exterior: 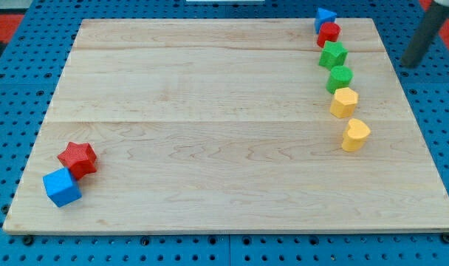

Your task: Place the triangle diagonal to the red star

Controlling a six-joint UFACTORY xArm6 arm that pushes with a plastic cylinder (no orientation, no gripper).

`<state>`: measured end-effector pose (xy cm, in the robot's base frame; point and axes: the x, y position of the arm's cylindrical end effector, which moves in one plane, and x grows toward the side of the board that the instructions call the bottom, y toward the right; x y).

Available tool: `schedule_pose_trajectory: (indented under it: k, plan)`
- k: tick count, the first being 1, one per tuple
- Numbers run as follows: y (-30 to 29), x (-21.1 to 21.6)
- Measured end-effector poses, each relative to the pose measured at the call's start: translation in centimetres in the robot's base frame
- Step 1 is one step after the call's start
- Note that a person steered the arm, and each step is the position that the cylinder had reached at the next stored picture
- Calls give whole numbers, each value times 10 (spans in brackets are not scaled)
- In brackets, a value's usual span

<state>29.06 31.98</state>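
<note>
A red star (77, 157) lies near the board's bottom left corner, touching a blue cube (62, 187) just below and left of it. A blue triangle (325, 18) sits at the board's top edge on the right, at the head of a column of blocks, touching a red block (328, 32) just below it. My tip (410, 64) is at the view's top right, past the board's right edge, about level with the green star (333, 54) and well right of it. It touches no block.
Below the red block the column runs down through the green star, a green block (340, 77), a yellow hexagon (344, 102) and a yellow heart (355, 134). The wooden board (210, 148) rests on a blue pegboard (3, 74).
</note>
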Motion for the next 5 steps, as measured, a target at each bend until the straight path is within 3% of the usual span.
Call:
schedule_pose_trajectory:
  k: [1, 2, 3, 5]
  plan:
    - [-24, -64]
    - [-41, -98]
    - [-65, -98]
    - [-216, -99]
